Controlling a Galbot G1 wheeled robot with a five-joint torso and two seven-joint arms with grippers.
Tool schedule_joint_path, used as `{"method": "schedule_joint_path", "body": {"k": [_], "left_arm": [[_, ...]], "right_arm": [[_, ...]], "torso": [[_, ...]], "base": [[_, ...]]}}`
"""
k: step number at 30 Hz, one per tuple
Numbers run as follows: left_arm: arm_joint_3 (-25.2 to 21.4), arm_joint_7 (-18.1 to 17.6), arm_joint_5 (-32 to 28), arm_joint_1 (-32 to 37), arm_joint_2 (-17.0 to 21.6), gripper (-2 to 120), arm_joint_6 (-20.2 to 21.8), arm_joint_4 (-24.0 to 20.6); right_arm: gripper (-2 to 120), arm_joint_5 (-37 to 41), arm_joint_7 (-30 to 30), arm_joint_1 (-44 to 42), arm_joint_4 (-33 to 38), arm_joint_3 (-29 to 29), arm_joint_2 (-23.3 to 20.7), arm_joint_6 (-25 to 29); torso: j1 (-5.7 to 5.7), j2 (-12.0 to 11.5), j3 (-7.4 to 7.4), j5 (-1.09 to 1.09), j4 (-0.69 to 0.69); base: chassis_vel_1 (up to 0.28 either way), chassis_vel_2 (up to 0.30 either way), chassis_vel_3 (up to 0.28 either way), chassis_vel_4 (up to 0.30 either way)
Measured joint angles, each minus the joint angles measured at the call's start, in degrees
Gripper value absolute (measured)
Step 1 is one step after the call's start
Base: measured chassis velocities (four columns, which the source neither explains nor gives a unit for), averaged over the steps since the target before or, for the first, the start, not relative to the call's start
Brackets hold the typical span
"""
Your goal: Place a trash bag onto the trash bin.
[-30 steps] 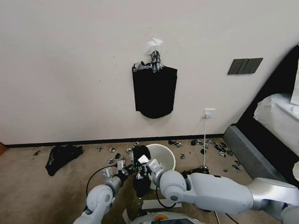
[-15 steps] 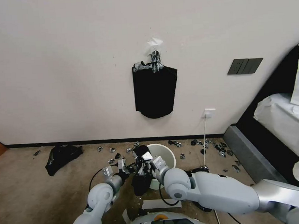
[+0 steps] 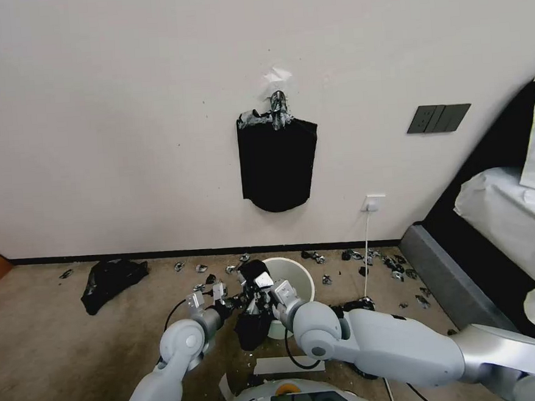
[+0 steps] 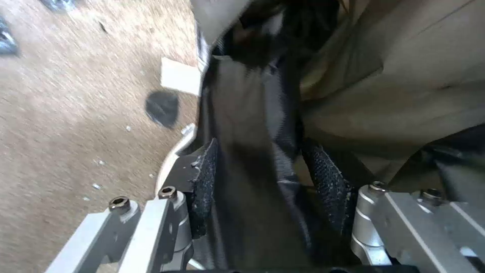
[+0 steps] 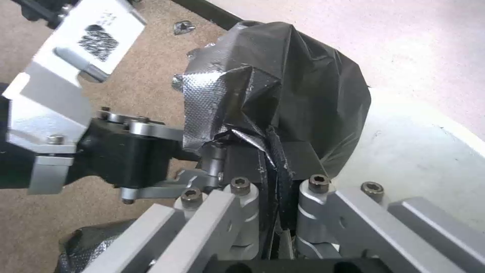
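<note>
The cream-white trash bin (image 3: pixel 294 278) stands on the carpet near the wall, just in front of both arms. The glossy black trash bag (image 3: pixel 254 326) hangs at the bin's near-left rim, its top bunched. My right gripper (image 3: pixel 262 288) is shut on the trash bag's (image 5: pixel 308 87) bunched top, the film pinched between its fingers (image 5: pixel 270 163), with the bin wall (image 5: pixel 424 151) behind. My left gripper (image 3: pixel 230 299) is beside it, its padded fingers (image 4: pixel 204 182) spread open on either side of the hanging bag (image 4: pixel 247 151).
A flat black bundle of bags (image 3: pixel 277 163) hangs on a wall hook. A black plastic heap (image 3: pixel 111 280) lies on the floor at the left. Silver scraps (image 3: pixel 385 261) litter the carpet by the wall. A white cable (image 3: pixel 365 248) drops from a socket. A bed (image 3: pixel 513 220) stands at the right.
Both grippers have carried the bag a little forward, closer to the bin's rim. The left arm has closed in on the bag, and the hanging part has swung slightly.
</note>
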Motion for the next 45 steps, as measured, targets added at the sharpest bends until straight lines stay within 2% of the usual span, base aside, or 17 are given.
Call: {"method": "schedule_joint_path", "body": {"k": [8,21,32,35,38,40,43,44,45], "left_arm": [[0.8,-3.2,-2.9,-1.7,0.2,41,2.3,0.9],[1.8,-5.9,-6.0,-3.7,-0.6,5,2.6,3.0],[1.1,-5.9,-4.9,-3.6,-1.0,2,1.7,2.8],[0.9,-5.5,-2.5,-3.4,-1.3,2,0.1,2.4],[0.8,-4.5,2.2,-3.3,-1.4,2,-2.1,2.2],[0.8,-4.2,3.6,-3.3,-1.4,2,-2.5,2.2],[1.2,-2.1,9.7,-3.5,-1.3,2,-4.6,2.3],[1.2,-2.1,9.7,-3.5,-1.3,2,-4.6,2.3],[1.3,-1.5,11.1,-3.5,-1.3,2,-5.1,2.4]], "right_arm": [[7,-0.4,-0.2,-0.6,-0.1,0.5,0.0,0.1],[5,-1.2,-0.5,-1.4,-0.3,0.6,0.0,0.2],[7,-1.3,-1.3,-1.0,-0.2,0.7,0.1,1.0],[11,-1.2,-1.8,-0.9,0.1,1.0,0.1,1.8],[25,-0.2,-2.5,-0.8,0.9,1.4,-0.1,2.1],[28,0.5,-2.6,-0.8,1.2,1.5,-0.2,2.1],[43,3.9,-2.6,-0.8,2.4,2.3,-0.3,2.1],[43,3.9,-2.6,-0.8,2.4,2.3,-0.3,2.1],[48,4.8,-2.6,-0.8,2.7,2.6,-0.4,2.1]], "torso": [[0.0,0.0,0.0,0.0,0.0],[0.0,0.0,0.0,0.0,0.0],[0.0,0.0,0.0,0.0,0.0],[0.0,0.0,0.0,0.0,0.01],[0.0,0.0,0.0,0.0,0.01],[0.0,0.0,0.0,0.0,0.01],[0.0,0.0,0.0,0.0,0.0],[0.0,0.0,0.0,0.0,0.0],[0.0,0.0,0.0,0.0,0.0]], "base": [[0.0,0.0,0.0,0.0],[0.0,0.0,0.0,0.0],[0.0,0.0,0.0,0.0],[0.0,0.0,0.0,0.0],[0.0,0.0,0.0,0.0],[0.0,0.0,0.0,0.0],[0.0,0.0,0.0,0.0],[0.0,0.0,0.0,0.0],[0.0,0.0,0.0,0.0]]}}
